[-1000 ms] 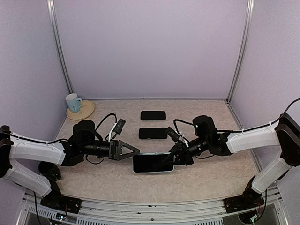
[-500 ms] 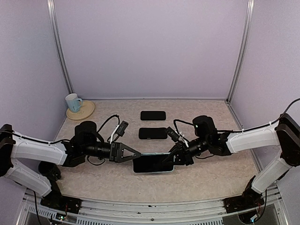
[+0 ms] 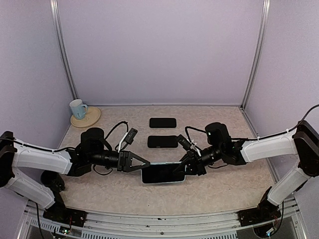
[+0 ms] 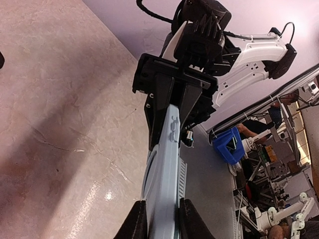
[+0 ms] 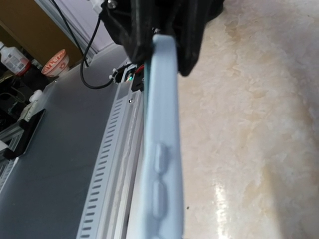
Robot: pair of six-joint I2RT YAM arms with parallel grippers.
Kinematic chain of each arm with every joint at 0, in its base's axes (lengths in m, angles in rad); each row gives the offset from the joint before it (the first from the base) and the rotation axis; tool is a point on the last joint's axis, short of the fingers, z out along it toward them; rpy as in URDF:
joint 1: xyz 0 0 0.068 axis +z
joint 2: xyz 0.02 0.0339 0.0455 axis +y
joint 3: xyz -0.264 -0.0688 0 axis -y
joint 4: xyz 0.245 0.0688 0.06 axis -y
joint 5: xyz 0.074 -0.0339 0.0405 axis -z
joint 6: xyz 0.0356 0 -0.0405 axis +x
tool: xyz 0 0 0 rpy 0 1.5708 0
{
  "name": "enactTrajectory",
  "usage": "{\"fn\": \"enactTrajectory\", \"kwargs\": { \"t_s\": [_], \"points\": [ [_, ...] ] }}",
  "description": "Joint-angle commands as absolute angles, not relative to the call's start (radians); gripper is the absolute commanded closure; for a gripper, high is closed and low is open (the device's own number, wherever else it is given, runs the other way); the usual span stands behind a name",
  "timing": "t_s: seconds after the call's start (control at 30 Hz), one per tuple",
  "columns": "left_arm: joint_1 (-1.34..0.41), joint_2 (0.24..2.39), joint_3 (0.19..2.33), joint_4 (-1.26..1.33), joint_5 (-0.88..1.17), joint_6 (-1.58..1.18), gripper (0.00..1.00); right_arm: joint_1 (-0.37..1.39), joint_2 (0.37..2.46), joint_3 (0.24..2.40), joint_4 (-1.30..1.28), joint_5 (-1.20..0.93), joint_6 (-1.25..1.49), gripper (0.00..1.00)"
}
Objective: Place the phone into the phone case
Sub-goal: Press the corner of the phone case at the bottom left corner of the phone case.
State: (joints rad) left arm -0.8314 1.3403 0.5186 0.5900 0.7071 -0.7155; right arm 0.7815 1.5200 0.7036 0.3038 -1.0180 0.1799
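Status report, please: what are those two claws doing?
Left gripper shut on case, left end. Right gripper shut on its right end. Two black slabs behind, apart from it. Nothing in the way.

Two robot arms are in view, so two grippers: the left gripper and the right gripper. One pale-blue case. Two dark flat slabs, phones or cases, too small to tell: near slab, far slab. One mug. One round coaster.
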Motion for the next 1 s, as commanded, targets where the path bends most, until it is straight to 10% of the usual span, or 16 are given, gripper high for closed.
{"fn": "enactTrajectory", "kwargs": {
  "t_s": [0.0, 0.33, 0.8, 0.97],
  "points": [
    [-0.839, 1.339, 0.564, 0.584, 0.724, -0.696, 0.80, 0.757, 1.498, 0.721, 0.311, -0.982, 0.185, 1.00],
    [-0.839, 1.298, 0.590, 0.475, 0.605, -0.646, 1.00, 0.698, 1.537, 0.761, 0.249, -0.924, 0.262, 1.00],
    [-0.771, 1.260, 0.499, 0.763, 0.798, -0.826, 1.00, 0.676, 1.514, 0.708, 0.291, -0.937, 0.232, 1.00],
    [-0.769, 1.249, 0.501, 0.730, 0.767, -0.816, 0.53, 0.672, 1.496, 0.701, 0.308, -0.941, 0.242, 1.00]
  ]
}}
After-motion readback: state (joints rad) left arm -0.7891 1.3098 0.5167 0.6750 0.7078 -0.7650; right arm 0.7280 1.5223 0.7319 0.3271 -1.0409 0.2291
